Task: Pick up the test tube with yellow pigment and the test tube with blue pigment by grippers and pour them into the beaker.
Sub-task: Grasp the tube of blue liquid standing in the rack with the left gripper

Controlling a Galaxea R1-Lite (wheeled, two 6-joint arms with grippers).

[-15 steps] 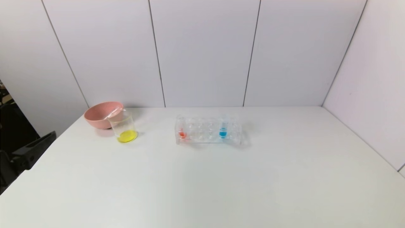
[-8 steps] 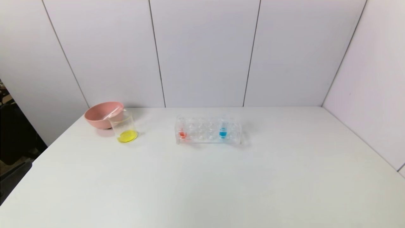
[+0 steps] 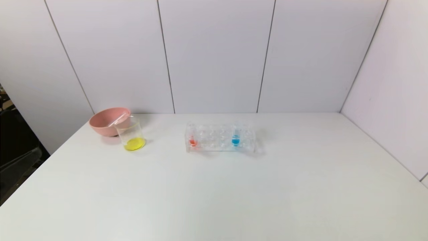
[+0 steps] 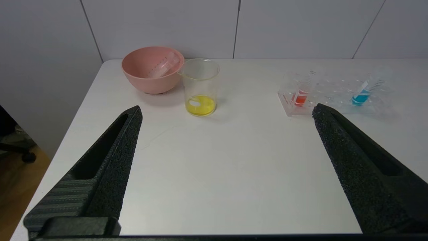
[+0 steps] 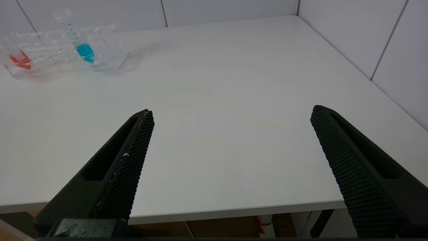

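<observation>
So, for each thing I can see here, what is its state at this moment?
beaker: upright, yellow liquid at the bottom.
test tube with blue pigment: standing in the rack, untouched.
red-orange tube: standing in the rack.
rack: flat on the table.
pink bowl: upright, an empty tube lies in it.
left pincer: open, empty.
right pincer: open, empty.

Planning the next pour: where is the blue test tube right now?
In the head view, the blue test tube stands upright in the clear rack mid-table, toward its right end, apart from the red-orange tube.
</observation>
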